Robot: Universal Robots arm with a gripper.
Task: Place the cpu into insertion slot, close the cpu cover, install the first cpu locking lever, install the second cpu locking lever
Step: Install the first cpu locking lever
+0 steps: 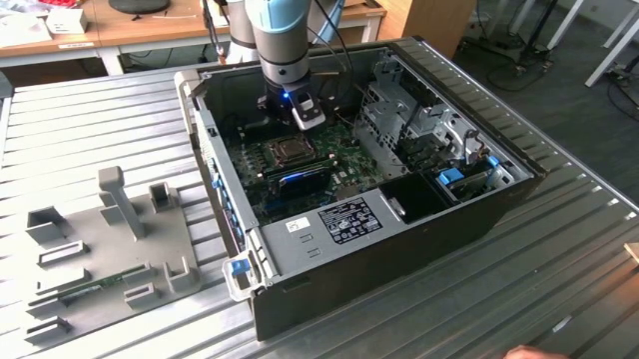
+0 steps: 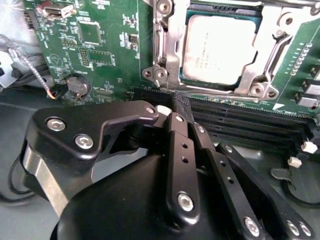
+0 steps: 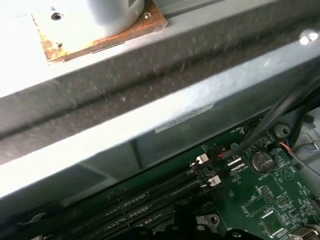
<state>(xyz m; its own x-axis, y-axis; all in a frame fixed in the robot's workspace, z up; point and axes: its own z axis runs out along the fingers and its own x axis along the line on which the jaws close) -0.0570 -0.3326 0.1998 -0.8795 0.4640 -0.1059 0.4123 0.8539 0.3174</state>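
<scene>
The cpu point(image 2: 220, 47), a silvery-beige square, lies in the insertion slot point(image 2: 250, 20) on the green board. The cpu cover point(image 2: 267, 55), a silver frame, lies flat over the chip's edges. A silver lever bar point(image 2: 159, 35) runs along one side of the frame; whether it is latched I cannot tell. My gripper point(image 2: 176, 107) is shut with nothing in it, its black fingertips just off the socket's corner, over the end of the memory strips. In the exterior view the gripper point(image 1: 304, 120) hangs inside the open case, just behind the socket point(image 1: 292, 149).
Black memory strips point(image 2: 250, 122) run beside the socket. The case wall point(image 3: 150, 115) stands close by. A grey drive cage point(image 1: 399, 112) fills the case on the exterior view's right. A grey fixture tray point(image 1: 110, 247) lies on the ribbed table to the left.
</scene>
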